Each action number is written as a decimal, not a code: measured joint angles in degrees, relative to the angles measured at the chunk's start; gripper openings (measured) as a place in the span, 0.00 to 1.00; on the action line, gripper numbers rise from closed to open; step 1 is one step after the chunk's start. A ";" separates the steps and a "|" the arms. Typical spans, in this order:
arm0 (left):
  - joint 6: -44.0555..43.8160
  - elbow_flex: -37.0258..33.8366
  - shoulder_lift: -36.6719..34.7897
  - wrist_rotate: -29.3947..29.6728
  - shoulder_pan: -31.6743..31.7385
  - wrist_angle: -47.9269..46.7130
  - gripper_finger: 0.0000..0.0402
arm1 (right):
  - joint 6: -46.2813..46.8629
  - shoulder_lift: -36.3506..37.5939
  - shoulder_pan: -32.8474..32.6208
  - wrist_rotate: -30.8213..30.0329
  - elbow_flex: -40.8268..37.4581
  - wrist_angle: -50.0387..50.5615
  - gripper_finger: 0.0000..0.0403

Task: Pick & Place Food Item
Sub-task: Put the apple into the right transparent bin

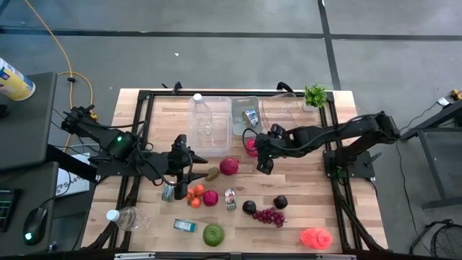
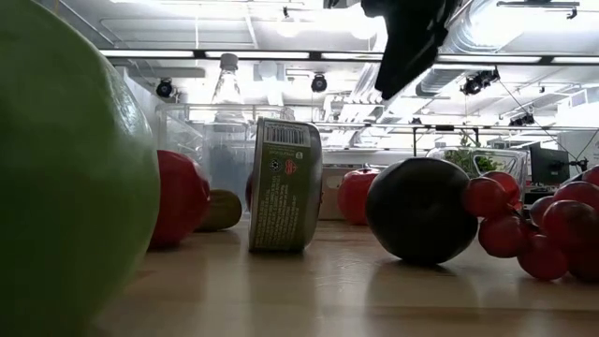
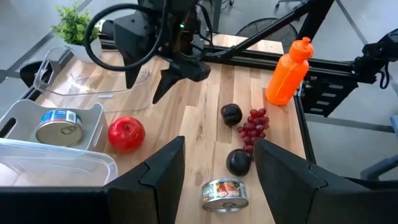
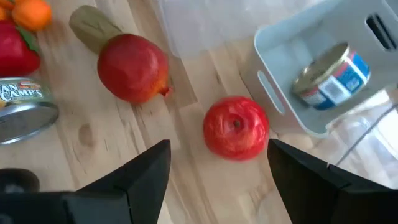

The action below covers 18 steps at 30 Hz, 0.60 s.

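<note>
A red apple (image 4: 236, 127) lies on the wooden table beside the grey bin (image 4: 280, 56), which holds a tin can (image 4: 333, 74). My right gripper (image 4: 217, 180) hangs open just above and short of the apple (image 1: 250, 144), fingers slanting down, touching nothing. A pomegranate (image 4: 132, 67) lies close by. My left gripper (image 3: 217, 174) stands open over the table's left middle (image 1: 185, 173), above a can (image 3: 225, 194), with nothing between its fingers.
Two dark plums (image 1: 249, 207) (image 1: 280, 201), grapes (image 1: 268, 215), a green apple (image 1: 213, 233), an orange bottle (image 1: 316, 237) and a can (image 1: 230, 198) lie toward the near edge. Clear containers (image 1: 209, 115) (image 1: 285, 108) and a small plant (image 1: 315, 94) stand at the far edge.
</note>
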<state>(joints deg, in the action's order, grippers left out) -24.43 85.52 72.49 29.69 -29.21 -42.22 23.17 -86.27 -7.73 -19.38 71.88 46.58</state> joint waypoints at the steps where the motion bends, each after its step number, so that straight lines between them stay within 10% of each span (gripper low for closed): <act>1: -0.02 0.00 0.00 0.02 -0.08 0.00 0.45 | -0.95 -0.31 -0.02 0.00 0.06 -0.43 0.63; 18: -0.01 0.00 0.00 -0.21 -1.88 -0.02 0.45 | -1.43 -0.49 0.82 -0.16 0.04 -0.08 0.63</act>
<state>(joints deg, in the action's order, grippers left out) -24.44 85.52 72.49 29.48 -31.09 -42.24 21.74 -86.76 -6.91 -19.54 71.92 46.49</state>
